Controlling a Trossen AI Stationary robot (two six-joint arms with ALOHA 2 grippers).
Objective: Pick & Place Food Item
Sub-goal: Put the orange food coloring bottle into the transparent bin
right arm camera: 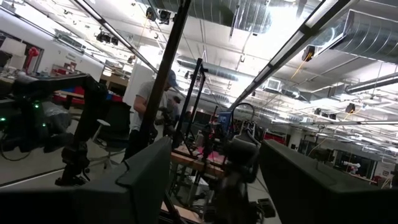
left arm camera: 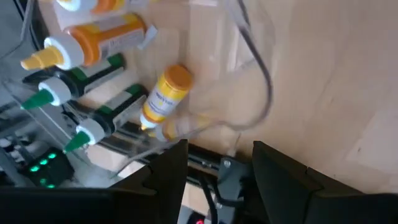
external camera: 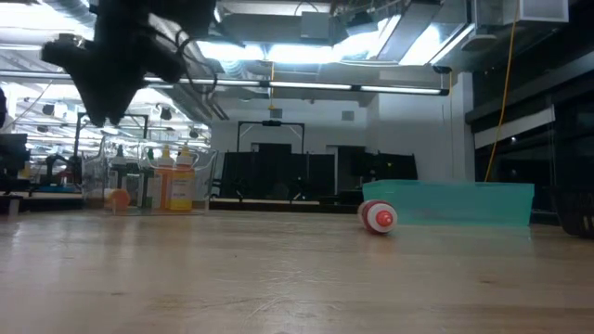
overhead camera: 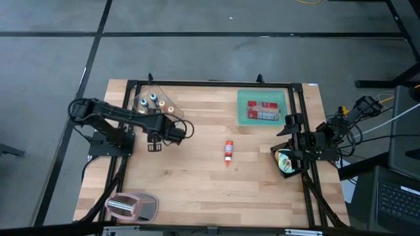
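Note:
A small orange-red bottle with a white cap [overhead camera: 228, 152] lies on its side mid-table; the low view shows its cap end [external camera: 379, 217]. A teal tray [overhead camera: 244, 111] at the far right holds a red packet [overhead camera: 263, 111]. My left gripper [left arm camera: 217, 177] is open and empty. It hangs tipped downward at the table's left [overhead camera: 155, 142], beside a clear bin of sauce bottles [overhead camera: 152, 101]. My right gripper [right arm camera: 214, 180] is open and empty, raised at the table's right edge [overhead camera: 292, 134] and pointing up into the room.
Several squeeze bottles [left arm camera: 102, 34] stand in the clear bin [external camera: 148, 186]. A round dish [overhead camera: 285, 161] sits near the right arm. A pink-and-grey object [overhead camera: 131, 206] lies at the near left corner. A black frame [overhead camera: 210, 83] borders the table. A person [right arm camera: 152, 106] stands in the room.

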